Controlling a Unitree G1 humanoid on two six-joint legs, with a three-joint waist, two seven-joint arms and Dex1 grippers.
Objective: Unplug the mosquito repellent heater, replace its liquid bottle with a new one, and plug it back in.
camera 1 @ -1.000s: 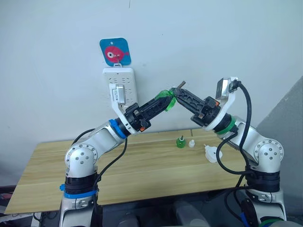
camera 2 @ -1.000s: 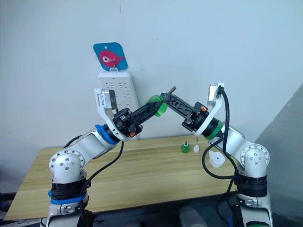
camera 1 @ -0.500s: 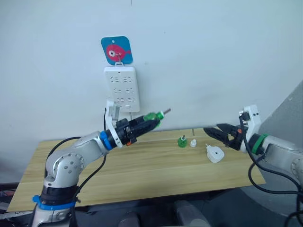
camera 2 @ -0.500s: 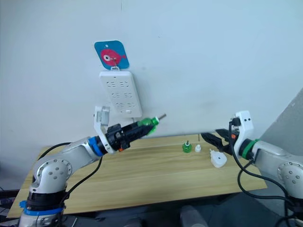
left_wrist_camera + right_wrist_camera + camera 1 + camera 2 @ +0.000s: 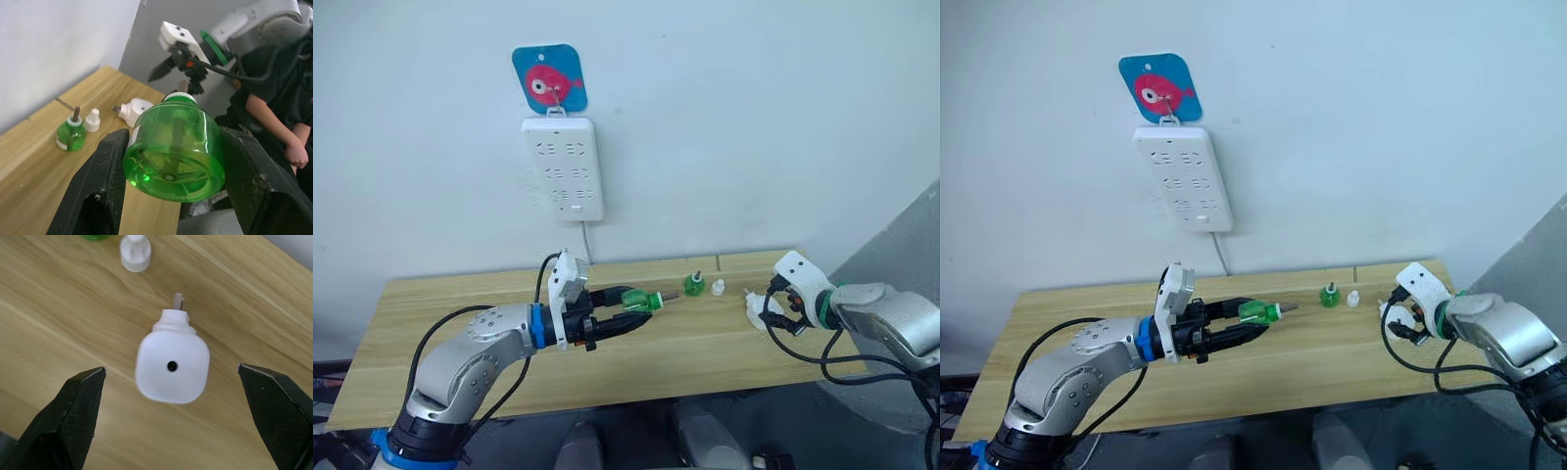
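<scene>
The left pincer (image 5: pixel 625 314) is clenched on a green liquid bottle (image 5: pixel 640 301), carried on its side above the counter (image 5: pixel 450 294), its wick (image 5: pixel 672 298) pointing toward the robot's right. Over on the other side, the right pincer (image 5: pixel 181 418) hovers with its fingers spread wide, straddling the mosquito repellent heater (image 5: pixel 172 365), which lies unplugged on the counter near its right end, touched by neither finger. In the right wrist view its rounded white face with the small dark vent hole looks up at the camera, the plug base and its metal prongs pointing away toward a small white cap (image 5: pixel 135 253). Just beside that cap stands a second green bottle (image 5: pixel 692 286), upright with its wick up. The white power strip (image 5: pixel 564 167) hangs on the wall under a blue card with a red fish (image 5: pixel 548 79), well apart from both arms. By my reading, the heater is a light, hollow, stiff plastic shell, smooth and curved, so it could squirt out of a careless pinch. The flatter sides of the body look like the safest hold, keeping clear of the prongs so the heater can plug in. The bottle looks like thin, slick plastic with a fragile wick, and the grip on its body seems sound.
</scene>
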